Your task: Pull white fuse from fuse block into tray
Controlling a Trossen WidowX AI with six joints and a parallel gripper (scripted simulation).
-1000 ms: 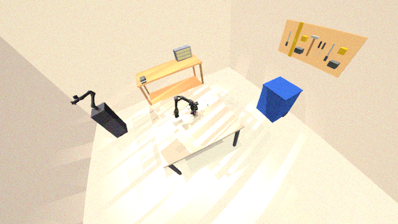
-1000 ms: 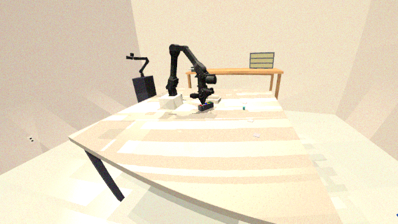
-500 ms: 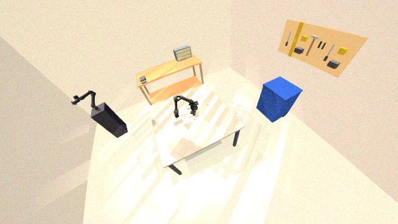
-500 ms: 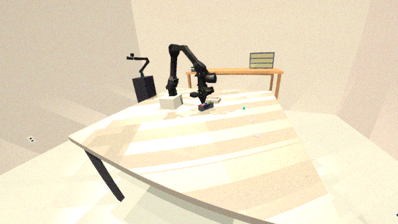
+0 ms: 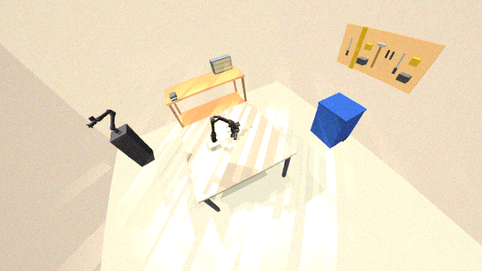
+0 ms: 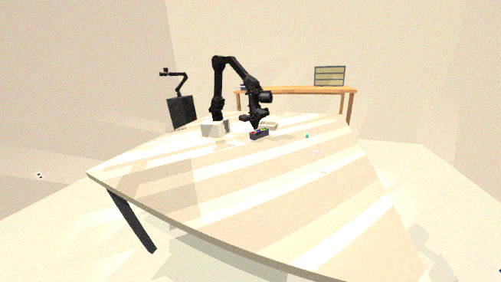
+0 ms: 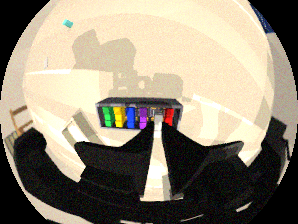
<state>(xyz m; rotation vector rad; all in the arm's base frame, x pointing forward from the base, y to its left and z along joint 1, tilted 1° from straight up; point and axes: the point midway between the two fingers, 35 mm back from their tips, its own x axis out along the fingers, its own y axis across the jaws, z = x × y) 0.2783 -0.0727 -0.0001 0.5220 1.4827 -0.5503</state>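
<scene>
The claw [image 7: 157, 137] is pinched on the white fuse [image 7: 157, 112], which is coming up out of its slot in the fuse block [image 7: 141, 104] between the purple fuse [image 7: 143, 117] on its left and the red fuse [image 7: 169, 116] on its right. In the wrist view the two dark fingers converge on that slot, and the white piece stands higher than its neighbours, so by my reading the fuse is gripped and already being lifted out.

In the exterior view the arm [image 6: 237, 73] reaches down over the block, which stands on the worktop [image 6: 268, 180] just to the right of the arm's pale base [image 6: 214, 128]. The tray [image 6: 269, 124] lies just beyond the block, on its far side.

The grasp looks done. What remains is the rest of the straight upward pull clear of the purple and red fuses, the short carry to the tray, and the release.
</scene>
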